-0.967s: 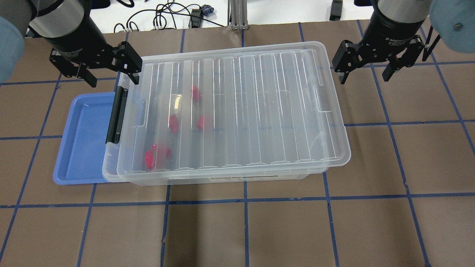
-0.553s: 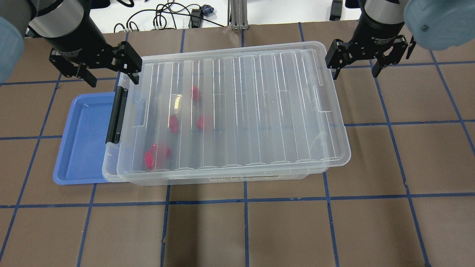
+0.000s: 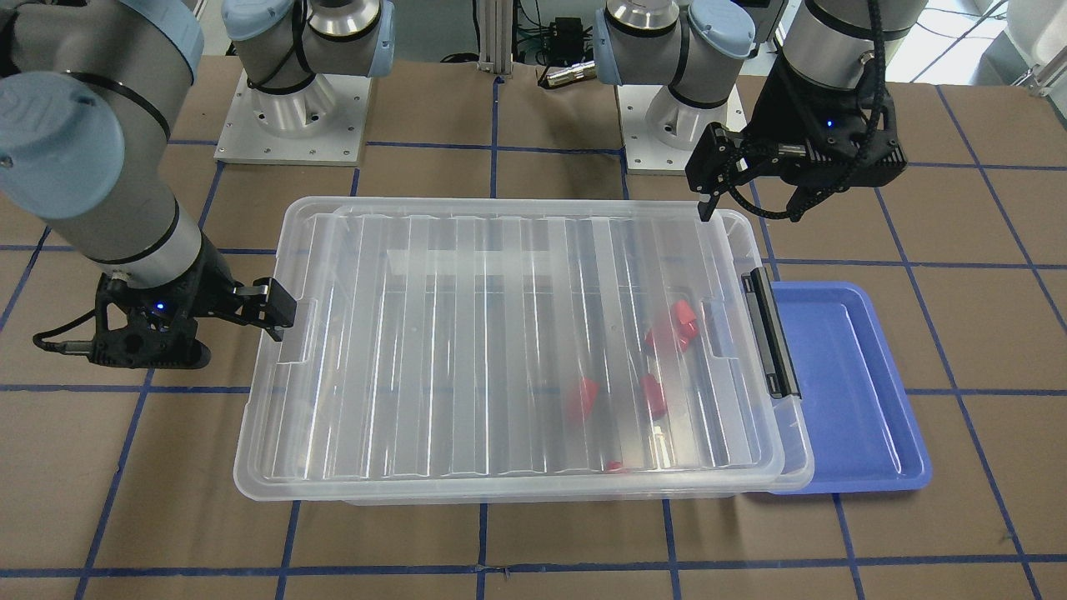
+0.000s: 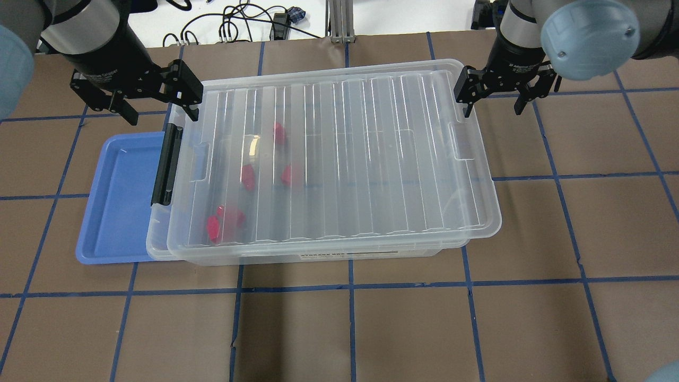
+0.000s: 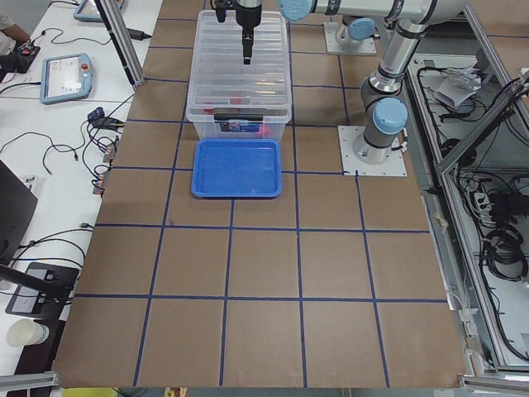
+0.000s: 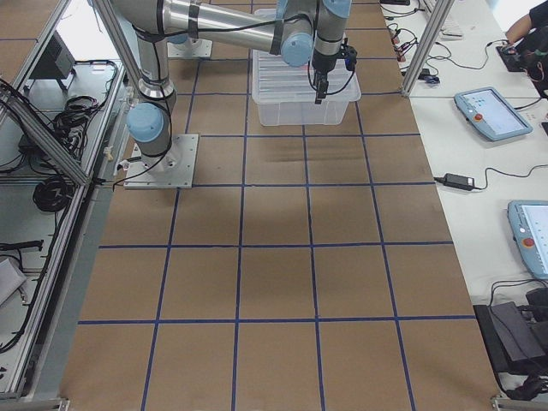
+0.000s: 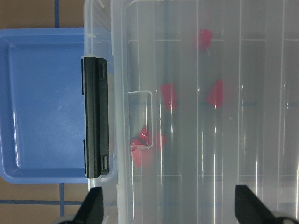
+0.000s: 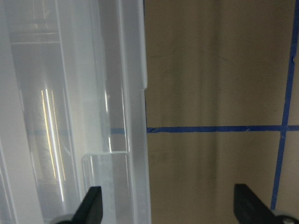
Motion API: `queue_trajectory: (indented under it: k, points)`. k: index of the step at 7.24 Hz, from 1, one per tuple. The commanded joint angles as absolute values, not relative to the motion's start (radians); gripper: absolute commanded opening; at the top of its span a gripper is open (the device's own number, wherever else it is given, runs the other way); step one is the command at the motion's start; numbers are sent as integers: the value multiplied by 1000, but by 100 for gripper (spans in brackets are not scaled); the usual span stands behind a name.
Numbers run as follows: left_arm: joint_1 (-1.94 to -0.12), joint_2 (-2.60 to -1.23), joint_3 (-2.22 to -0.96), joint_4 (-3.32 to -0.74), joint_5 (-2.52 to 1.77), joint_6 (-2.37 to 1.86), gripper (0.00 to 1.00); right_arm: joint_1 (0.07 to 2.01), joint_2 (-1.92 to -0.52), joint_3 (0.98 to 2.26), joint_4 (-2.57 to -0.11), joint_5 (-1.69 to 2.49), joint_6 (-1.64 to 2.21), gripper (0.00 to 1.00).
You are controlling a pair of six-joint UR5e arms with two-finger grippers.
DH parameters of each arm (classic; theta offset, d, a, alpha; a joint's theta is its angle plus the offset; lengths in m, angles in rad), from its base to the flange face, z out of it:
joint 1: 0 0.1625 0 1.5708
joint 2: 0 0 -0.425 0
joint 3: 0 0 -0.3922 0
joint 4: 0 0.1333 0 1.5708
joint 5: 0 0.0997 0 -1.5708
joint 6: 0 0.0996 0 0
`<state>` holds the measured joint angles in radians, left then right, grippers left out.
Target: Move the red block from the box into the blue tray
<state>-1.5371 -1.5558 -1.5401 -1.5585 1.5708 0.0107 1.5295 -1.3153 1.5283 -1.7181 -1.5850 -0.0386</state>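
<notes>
The clear box (image 4: 493,223) stands mid-table with its ribbed lid (image 4: 371,159) on and its black latch (image 4: 165,164) at the left end. Several red blocks (image 4: 246,176) lie inside, seen through the lid; they also show in the left wrist view (image 7: 168,95). The blue tray (image 4: 116,201) lies empty beside the latch end, its edge under the box rim. My left gripper (image 4: 159,114) is open and empty above the box's far left corner. My right gripper (image 4: 492,110) is open and empty, above the far right rim of the box (image 8: 135,116).
The table is brown paper with a blue tape grid. Cables (image 4: 238,21) and an aluminium post (image 4: 339,21) lie past the far edge. The two arm bases (image 3: 292,108) stand on the near side of the box.
My right gripper has moved left, from beside the box to above its far right corner rim. The left gripper, box, tray and blocks have not moved.
</notes>
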Motion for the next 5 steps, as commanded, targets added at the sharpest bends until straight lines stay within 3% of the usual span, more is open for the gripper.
queue_trajectory:
  k: [1, 5]
  points:
    - [-1537, -1555, -1540, -1559, 1571, 11, 100, 1529, -1284, 1535, -1718, -1585, -37, 100]
    - [-1537, -1554, -1540, -1559, 1571, 11, 100, 1523, -1240, 1528, -1729, -1601, -38, 100]
